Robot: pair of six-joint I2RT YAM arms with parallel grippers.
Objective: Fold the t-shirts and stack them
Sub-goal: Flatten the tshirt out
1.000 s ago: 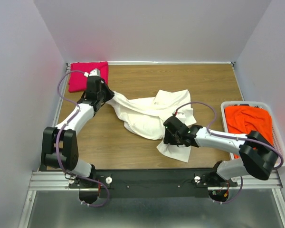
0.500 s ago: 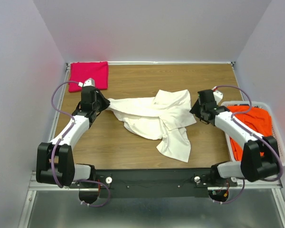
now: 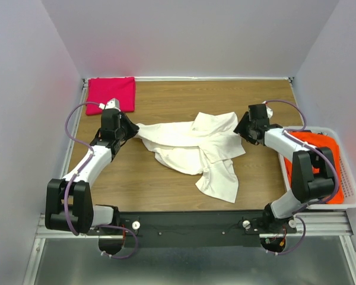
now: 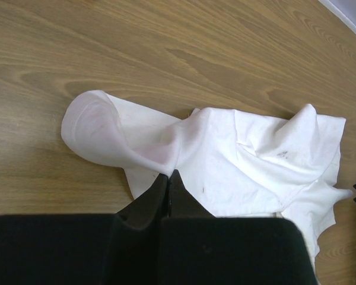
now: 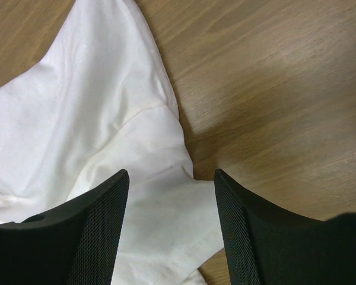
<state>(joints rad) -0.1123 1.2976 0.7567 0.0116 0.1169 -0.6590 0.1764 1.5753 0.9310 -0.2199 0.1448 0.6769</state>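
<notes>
The cream-white t-shirt (image 3: 193, 145) lies crumpled across the middle of the wooden table. My left gripper (image 3: 132, 126) is shut on its left end, a rolled fold of cloth (image 4: 124, 136) pinched at the fingertips. My right gripper (image 3: 242, 129) is open just above the shirt's right edge (image 5: 124, 148), its fingers (image 5: 104, 219) straddling the cloth without holding it. The magenta-pink t-shirt (image 3: 111, 93) lies folded flat at the far left corner. The orange-red t-shirt (image 3: 311, 157) sits bunched in the basket at the right.
A white plastic laundry basket (image 3: 355, 196) stands at the table's right edge, beside the right arm. Grey walls close in the table at the back and both sides. Bare wood (image 3: 136, 184) shows at the near left.
My right gripper has left the shirt's lower flap and swung up to the shirt's right edge, now open. My left gripper has pulled the shirt's left end slightly toward the near side.
</notes>
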